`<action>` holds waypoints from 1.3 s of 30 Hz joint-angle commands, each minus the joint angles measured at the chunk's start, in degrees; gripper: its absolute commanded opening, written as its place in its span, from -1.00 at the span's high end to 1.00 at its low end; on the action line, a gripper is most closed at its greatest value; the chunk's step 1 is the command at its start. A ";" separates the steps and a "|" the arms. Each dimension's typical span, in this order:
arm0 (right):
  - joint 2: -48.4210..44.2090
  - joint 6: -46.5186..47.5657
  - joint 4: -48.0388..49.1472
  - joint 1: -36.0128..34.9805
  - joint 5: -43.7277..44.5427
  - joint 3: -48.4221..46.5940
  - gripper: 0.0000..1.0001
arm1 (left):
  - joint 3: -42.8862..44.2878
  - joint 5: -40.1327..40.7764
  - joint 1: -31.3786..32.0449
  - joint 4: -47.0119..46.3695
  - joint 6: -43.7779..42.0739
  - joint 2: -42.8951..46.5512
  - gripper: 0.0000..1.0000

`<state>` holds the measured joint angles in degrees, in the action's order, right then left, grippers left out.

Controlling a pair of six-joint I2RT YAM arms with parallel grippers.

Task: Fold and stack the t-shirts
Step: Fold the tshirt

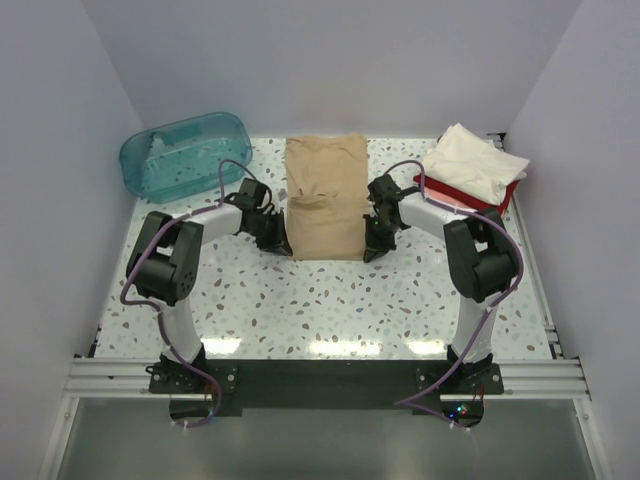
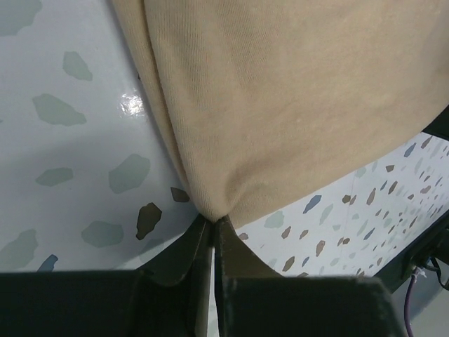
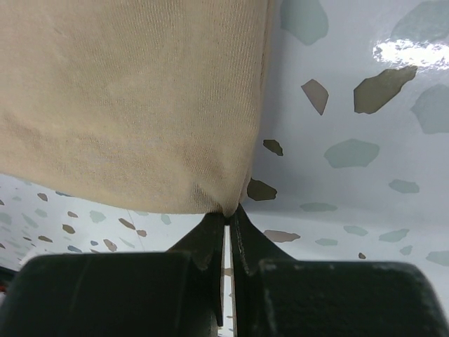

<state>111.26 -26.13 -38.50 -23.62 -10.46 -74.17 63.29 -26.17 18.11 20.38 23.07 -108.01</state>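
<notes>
Gripping the tan shirt at its two near corners: my left pincer and right pincer are both clenched on cloth. The shirt lies mid-worktop. Far right, cream shirt atop red shirt; far left, teal tub.
</notes>
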 commanded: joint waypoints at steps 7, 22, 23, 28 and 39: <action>-0.87 -1.47 1.15 -0.20 -0.09 -0.37 1.00 | -0.44 4.81 0.17 6.69 -4.61 -1.95 1.00; -12.81 -1.91 -6.76 -4.07 -0.27 7.36 1.00 | -5.36 2.01 0.17 11.96 -5.84 8.95 1.00; -13.78 -2.17 -7.46 -4.50 -0.26 7.90 1.00 | -5.80 1.66 0.26 12.57 -5.84 10.26 1.00; -20.81 -2.96 -12.91 -5.91 0.18 10.53 1.00 | -8.27 -0.01 0.17 17.49 -5.32 16.24 1.00; -35.41 -9.38 -29.16 -10.66 3.51 4.76 1.00 | -5.82 -1.60 0.88 30.50 2.41 34.26 1.00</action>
<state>79.24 -32.69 -58.94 -34.52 -10.81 -65.28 54.78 -28.34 19.03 44.38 22.59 -76.95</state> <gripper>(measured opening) 0.026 0.020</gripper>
